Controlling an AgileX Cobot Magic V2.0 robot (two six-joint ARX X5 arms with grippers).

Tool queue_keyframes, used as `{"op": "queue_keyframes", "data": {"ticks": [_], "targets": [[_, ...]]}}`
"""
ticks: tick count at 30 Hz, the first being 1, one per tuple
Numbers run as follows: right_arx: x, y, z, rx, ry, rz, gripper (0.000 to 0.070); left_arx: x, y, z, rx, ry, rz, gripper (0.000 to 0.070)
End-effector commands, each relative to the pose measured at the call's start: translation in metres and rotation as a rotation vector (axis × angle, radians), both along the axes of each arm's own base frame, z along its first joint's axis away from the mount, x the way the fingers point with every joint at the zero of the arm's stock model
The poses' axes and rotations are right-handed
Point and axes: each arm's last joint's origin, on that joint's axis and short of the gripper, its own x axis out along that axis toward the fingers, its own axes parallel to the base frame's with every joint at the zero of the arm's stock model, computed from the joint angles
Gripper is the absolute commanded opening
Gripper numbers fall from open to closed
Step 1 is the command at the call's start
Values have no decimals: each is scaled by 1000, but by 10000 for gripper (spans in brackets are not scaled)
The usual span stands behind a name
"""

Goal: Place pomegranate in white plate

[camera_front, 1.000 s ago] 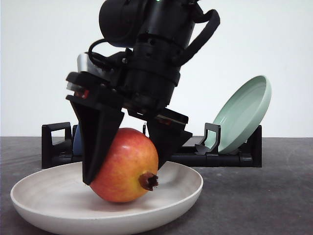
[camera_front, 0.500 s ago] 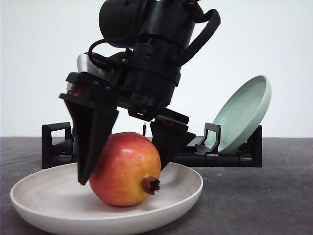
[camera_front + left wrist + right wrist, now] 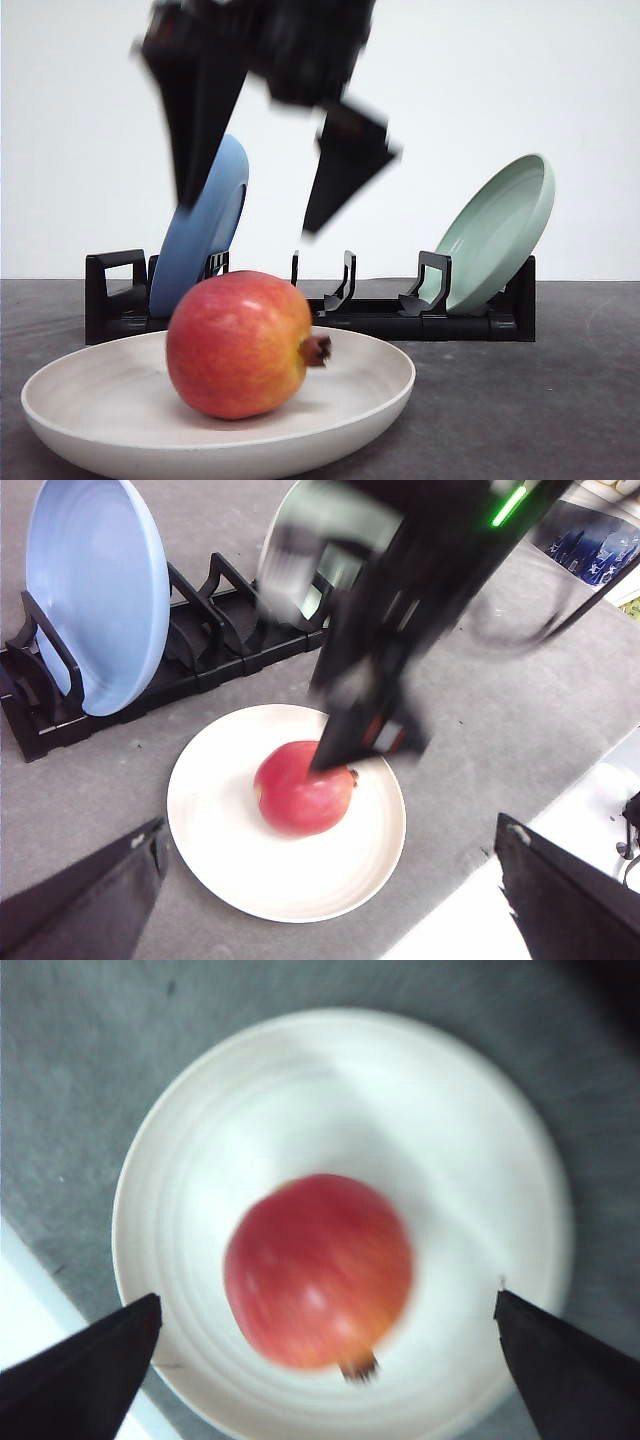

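We see the pomegranate resting free near the middle of the white plate, the right gripper spread wide above it and holding nothing, and we judge that the round fruit could roll toward the rim if bumped.

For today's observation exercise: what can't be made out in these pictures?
- Front view: right gripper motion-blurred, its upper body cut off by the top edge.
- Front view: pomegranate hides part of the white plate.
- Right wrist view: blurred throughout.
- Left wrist view: right arm covers part of the rack.
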Motion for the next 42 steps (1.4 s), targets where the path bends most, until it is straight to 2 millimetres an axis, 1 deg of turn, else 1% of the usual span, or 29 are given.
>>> {"op": "queue_keyframes", "data": {"ticks": [1, 4, 9, 11, 13, 16, 19, 24, 27, 30, 35, 36, 37, 38, 39, 40, 41, 42], "targets": [[-6, -4, 20, -3, -48, 24, 700, 0, -1, 2, -1, -12, -13, 631], [-18, -24, 46, 13, -91, 14, 700, 0, -1, 2, -1, -11, -13, 631], [-47, -64, 86, 22, -157, -8, 700, 0, -1, 2, -3, -13, -12, 631], [-60, -82, 98, 44, -201, -24, 700, 0, -1, 2, -3, -13, -13, 631], [-74, -100, 103, 79, -236, -45, 700, 0, -1, 2, -3, -12, -13, 631], [-94, -127, 103, 128, -294, -105, 700, 0, -1, 3, -6, -13, -12, 631], [-112, -153, 95, 197, -359, -194, 700, 0, -2, 4, -21, -18, -12, 631], [-135, -183, 74, 401, -478, -264, 700, 0, -4, 8, -69, -33, -12, 631], [-143, -193, 61, 501, -530, -267, 700, 1, -4, 10, -86, -40, -13, 631], [-148, -199, 51, 579, -569, -266, 700, 1, -5, 11, -85, -59, -19, 631], [-151, -203, 51, 613, -595, -262, 700, 1, -5, 12, -78, -80, -26, 631], [-151, -203, 51, 613, -595, -262, 700, 1, -5, 12, -78, -81, -25, 625], [-151, -202, 51, 612, -595, -262, 700, 1, -5, 12, -78, -82, -21, 591], [-151, -202, 51, 609, -593, -262, 659, 1, -5, 12, -75, -86, -14, 467], [-151, -202, 50, 605, -590, -261, 532, 1, -5, 12, -69, -91, -9, 248], [-151, -202, 50, 600, -588, -257, 275, 2, -4, 11, -58, -99, -8, 54], [-150, -202, 49, 591, -589, -249, 66, 2, -4, 12, -51, -108, 3, 7], [-150, -201, 49, 585, -591, -244, 29, 2, -4, 12, -49, -115, 16, 5]]}}
